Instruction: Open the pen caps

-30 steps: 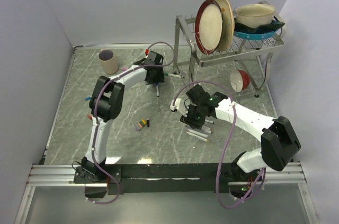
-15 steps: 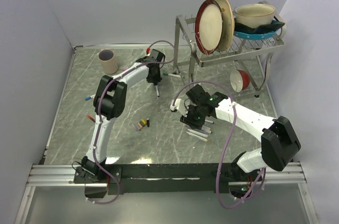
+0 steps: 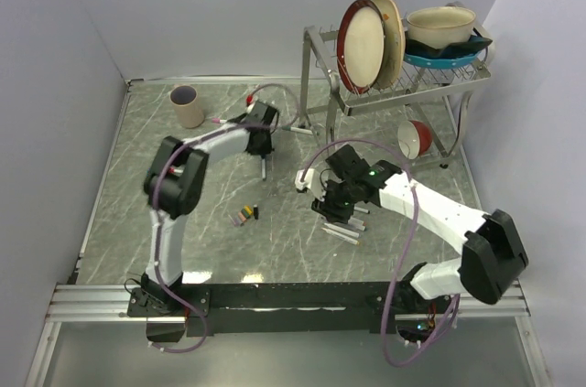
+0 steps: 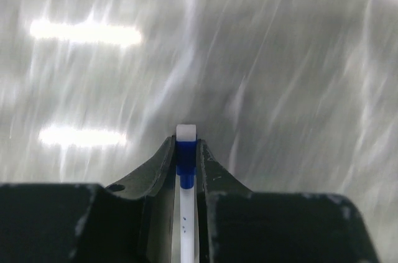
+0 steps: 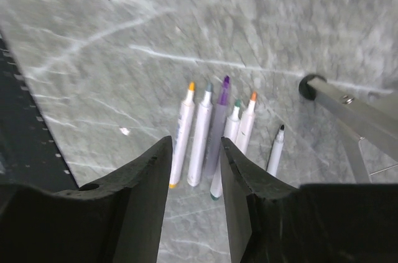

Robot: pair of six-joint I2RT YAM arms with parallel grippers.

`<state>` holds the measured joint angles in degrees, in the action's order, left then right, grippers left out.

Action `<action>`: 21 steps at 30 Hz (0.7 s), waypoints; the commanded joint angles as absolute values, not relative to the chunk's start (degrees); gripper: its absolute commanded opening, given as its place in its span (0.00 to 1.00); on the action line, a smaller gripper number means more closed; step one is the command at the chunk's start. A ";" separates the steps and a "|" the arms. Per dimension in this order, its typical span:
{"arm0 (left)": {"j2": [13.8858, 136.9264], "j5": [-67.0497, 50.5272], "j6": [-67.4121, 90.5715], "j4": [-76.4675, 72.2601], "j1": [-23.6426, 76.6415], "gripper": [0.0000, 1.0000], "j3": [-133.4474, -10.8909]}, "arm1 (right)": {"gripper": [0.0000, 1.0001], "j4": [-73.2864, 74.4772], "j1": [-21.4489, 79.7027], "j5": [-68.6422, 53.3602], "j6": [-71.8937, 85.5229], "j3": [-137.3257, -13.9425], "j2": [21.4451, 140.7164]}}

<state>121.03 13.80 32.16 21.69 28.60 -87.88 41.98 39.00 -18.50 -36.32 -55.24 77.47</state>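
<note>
White pen (image 4: pixel 186 131) clamped in left gripper (image 4: pixel 185 149); right gripper (image 5: pixel 194 146) part-open, empty, above uncapped pens (image 5: pixel 201 132).

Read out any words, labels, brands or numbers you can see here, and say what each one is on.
No readable text anywhere.
The held pen: a few tiny dark specks on its barrel, too small to read.
The loose pens: no print visible.

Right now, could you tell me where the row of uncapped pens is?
The uncapped pens lie side by side, right of centre in the top view, beneath the right gripper.
</note>
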 commanded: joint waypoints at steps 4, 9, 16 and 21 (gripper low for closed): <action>89.94 0.81 42.35 -8.32 28.39 0.01 -52.98 | 0.48 36.92 38.67 -28.12 -36.65 -53.97 67.15; 72.09 -6.32 48.07 -27.21 28.48 0.01 -35.71 | 0.57 32.52 38.85 -34.08 -34.81 -51.95 63.46; 49.44 -7.92 54.22 -41.90 30.67 0.01 -14.54 | 0.64 31.37 39.29 -45.42 -30.94 -54.40 65.56; 38.25 -3.88 56.60 -46.40 33.92 0.01 -7.30 | 0.64 34.28 41.39 -46.84 -28.31 -64.57 71.62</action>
<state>44.25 -6.11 53.49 -35.92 32.18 -10.33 34.76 39.99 -42.11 -31.68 -55.55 68.14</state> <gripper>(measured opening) 0.185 0.644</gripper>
